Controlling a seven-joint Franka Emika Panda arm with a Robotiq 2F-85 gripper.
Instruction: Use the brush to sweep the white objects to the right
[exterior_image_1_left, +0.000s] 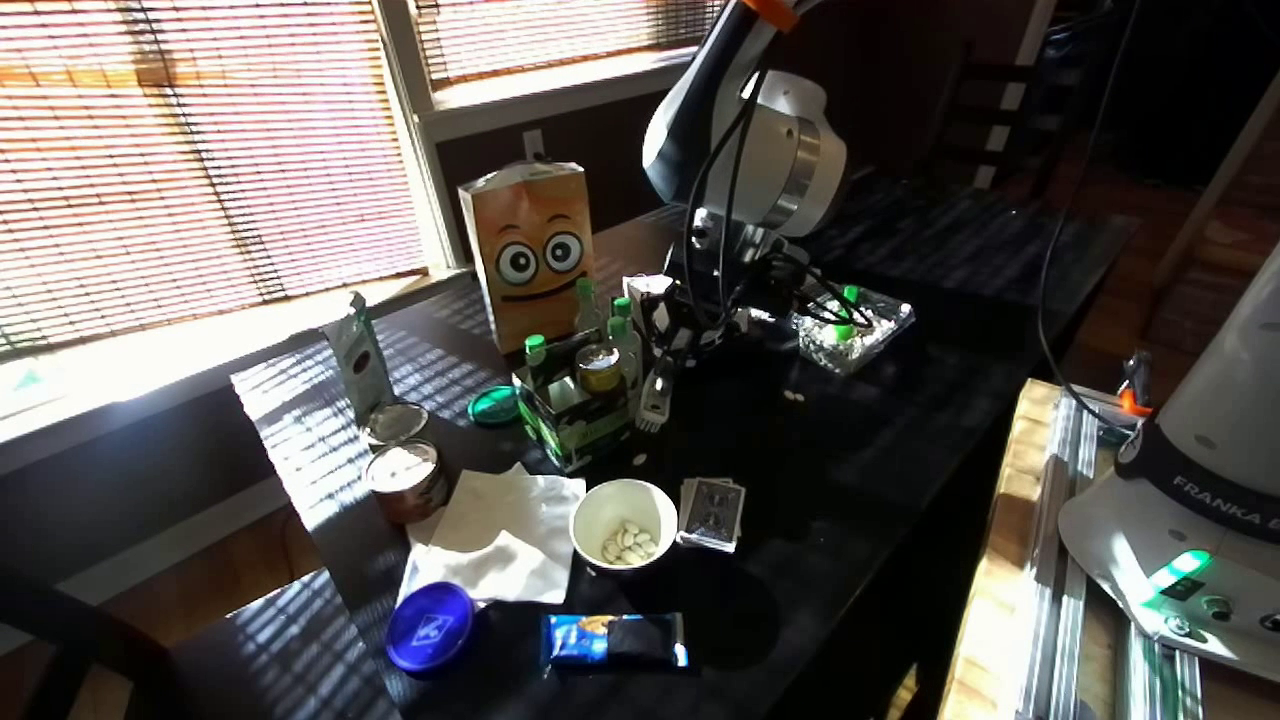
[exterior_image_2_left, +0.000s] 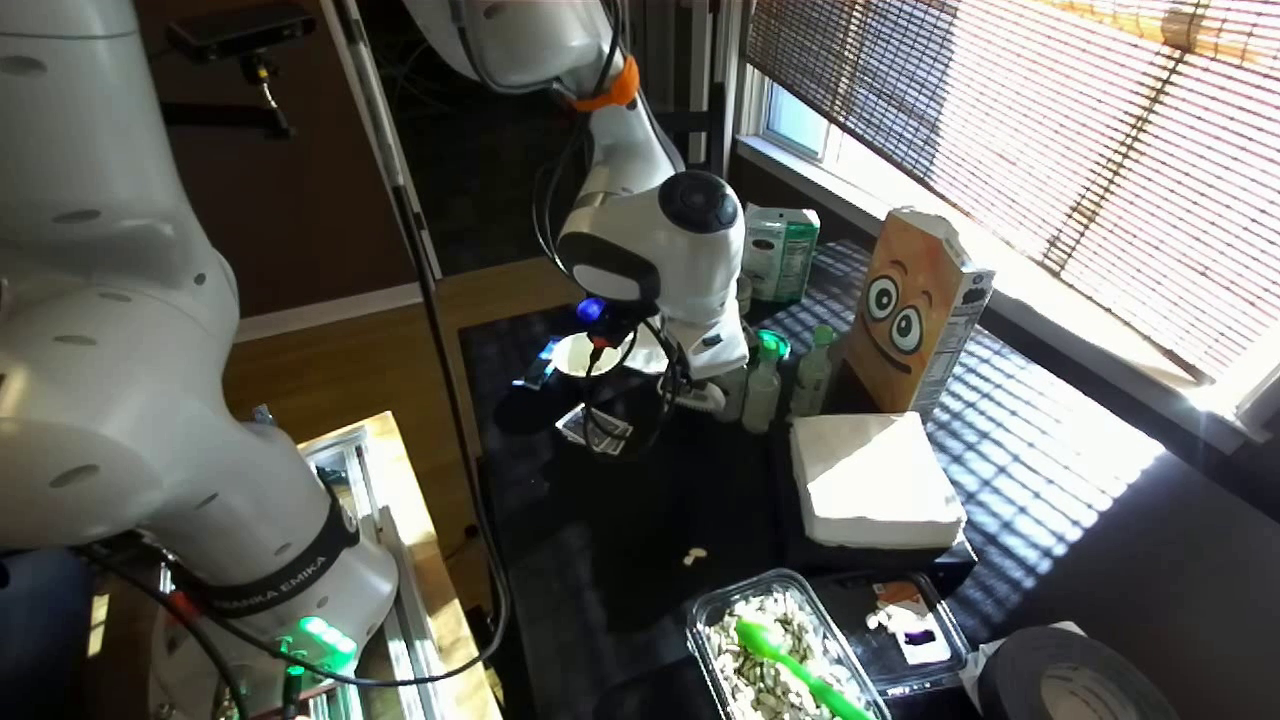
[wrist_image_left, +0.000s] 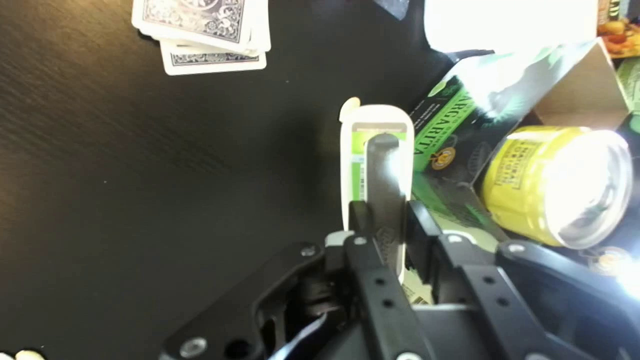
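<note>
My gripper (wrist_image_left: 388, 217) was closed around the brush (wrist_image_left: 382, 167), probably for steady sweeping; in the wrist view, a white piece (wrist_image_left: 348, 107) lay by its far left corner, a carton (wrist_image_left: 445, 122) to the right.

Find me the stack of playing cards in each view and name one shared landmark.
In an exterior view, the card stack is below centre, slightly right; the brush is above left.
In an exterior view, the card stack is lower left of centre; the brush is to its right.
In the wrist view, the card stack is left of centre, cut by the top edge; the brush is lower right.
Shared landmark: the brush.
</note>
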